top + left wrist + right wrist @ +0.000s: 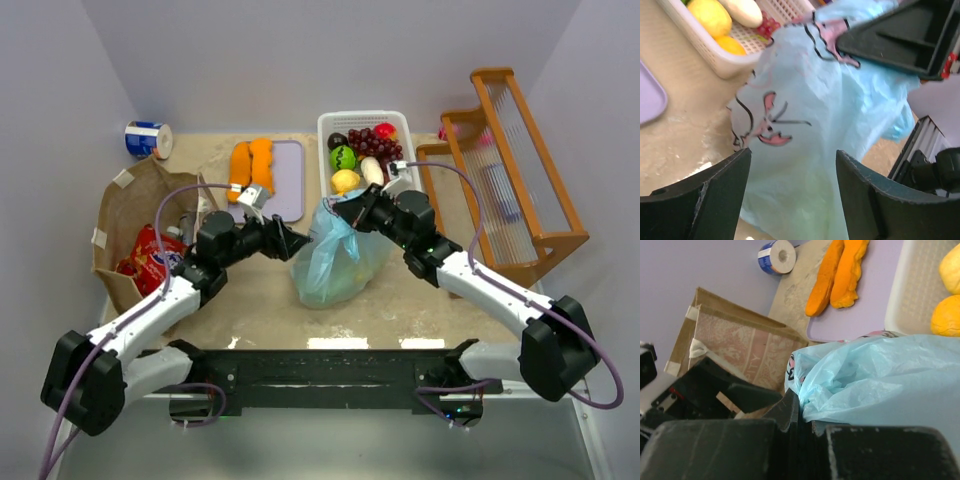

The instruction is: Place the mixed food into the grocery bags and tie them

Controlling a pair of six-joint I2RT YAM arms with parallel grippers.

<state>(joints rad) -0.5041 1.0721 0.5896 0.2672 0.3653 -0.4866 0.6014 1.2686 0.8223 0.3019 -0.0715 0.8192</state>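
Observation:
The light-blue plastic bag (pixel 335 255) stands mid-table, bulging, with something pale green showing through it. My right gripper (pixel 340 210) is shut on the bag's gathered top edge (pixel 840 385). My left gripper (pixel 298 243) is open just left of the bag, and in its wrist view the bag (pixel 805 115) fills the gap between the spread fingers (pixel 715 195). The brown paper bag (pixel 130 225) stands open at the left with a red packet (pixel 155 255) inside. Mixed food lies in the white basket (pixel 398 125): grapes (pixel 375 140), a green piece (pixel 343 157), a yellow piece (pixel 346 181).
A lilac board (pixel 290 180) with two orange slabs (pixel 250 165) lies behind the left gripper. A wooden rack (pixel 520 170) stands at the right. A blue-and-white tape roll (pixel 148 138) sits at the back left.

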